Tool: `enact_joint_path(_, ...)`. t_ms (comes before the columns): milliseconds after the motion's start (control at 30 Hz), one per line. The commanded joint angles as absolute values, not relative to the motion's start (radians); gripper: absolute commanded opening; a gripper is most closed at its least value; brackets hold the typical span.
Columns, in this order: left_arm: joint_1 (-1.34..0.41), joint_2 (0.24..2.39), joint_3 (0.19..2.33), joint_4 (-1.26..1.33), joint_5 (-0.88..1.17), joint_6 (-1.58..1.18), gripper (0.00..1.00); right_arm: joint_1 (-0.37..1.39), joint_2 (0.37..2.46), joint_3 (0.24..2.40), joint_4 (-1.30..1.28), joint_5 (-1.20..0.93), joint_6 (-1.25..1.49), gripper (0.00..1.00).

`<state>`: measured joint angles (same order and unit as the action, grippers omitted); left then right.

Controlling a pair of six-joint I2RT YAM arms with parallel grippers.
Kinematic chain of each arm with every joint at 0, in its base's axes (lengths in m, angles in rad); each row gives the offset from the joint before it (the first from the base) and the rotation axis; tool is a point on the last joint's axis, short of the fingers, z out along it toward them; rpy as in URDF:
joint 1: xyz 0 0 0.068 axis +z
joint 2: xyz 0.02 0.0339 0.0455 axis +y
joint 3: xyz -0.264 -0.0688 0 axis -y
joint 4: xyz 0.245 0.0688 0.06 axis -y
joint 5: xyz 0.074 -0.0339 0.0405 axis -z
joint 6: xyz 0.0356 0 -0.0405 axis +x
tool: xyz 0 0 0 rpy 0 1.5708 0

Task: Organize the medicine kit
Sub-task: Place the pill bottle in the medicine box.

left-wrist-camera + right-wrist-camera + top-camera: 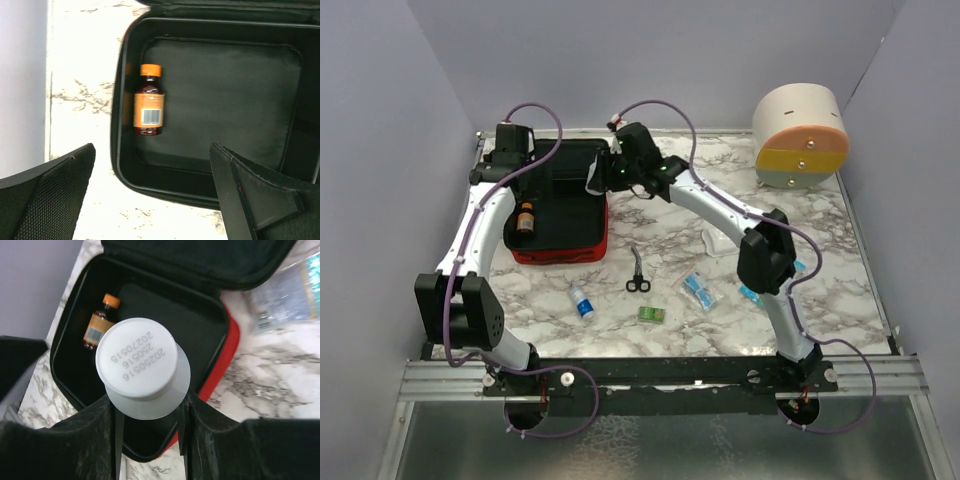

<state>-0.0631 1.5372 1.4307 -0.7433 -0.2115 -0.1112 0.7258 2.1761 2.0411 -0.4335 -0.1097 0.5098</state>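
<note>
- Two bottles mattered here: an amber bottle (149, 100) with an orange cap lay flat inside the medicine kit (560, 250), close to its left wall, and a white bottle (142, 360) hung above the case.
- The kit sat open at the back left of the marble table (820, 270), red shell outside, black lining inside, lid folded back. That left the tray free to take things from above.
- The right gripper (147, 402) pinched the white bottle between its part-closed fingers, the round date-printed end facing the wrist camera. It seemed to be held over the bare lining beside the amber bottle so it could go down without knocking that one.
- The left gripper (150, 200) hovered by the kit's left edge, fingers spread wide with nothing between them, probably keeping clear of the other arm.
- Scissors (637, 272), a small blue-labelled bottle (582, 302), a green packet (652, 314) and blue sachets (700, 290) lay loose on the table in front of the kit, so the sorting looked far from finished.
</note>
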Motion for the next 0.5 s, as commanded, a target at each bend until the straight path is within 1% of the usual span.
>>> enact_joint_path(0,-0.018,1.452,1.45,-0.747,-0.304,-0.137,0.99,0.758,2.286,2.168,-0.51,-0.181,0.56,0.01)
enact_joint_path(167,0.007,1.386,1.42,-0.743,-0.329,-0.14,0.99,0.796,2.395,2.287,-0.542,-0.217,0.575,0.01)
enact_joint_path(467,0.011,1.324,1.349,-0.744,-0.317,-0.144,0.99,0.834,2.54,2.415,-0.551,-0.329,0.623,0.01)
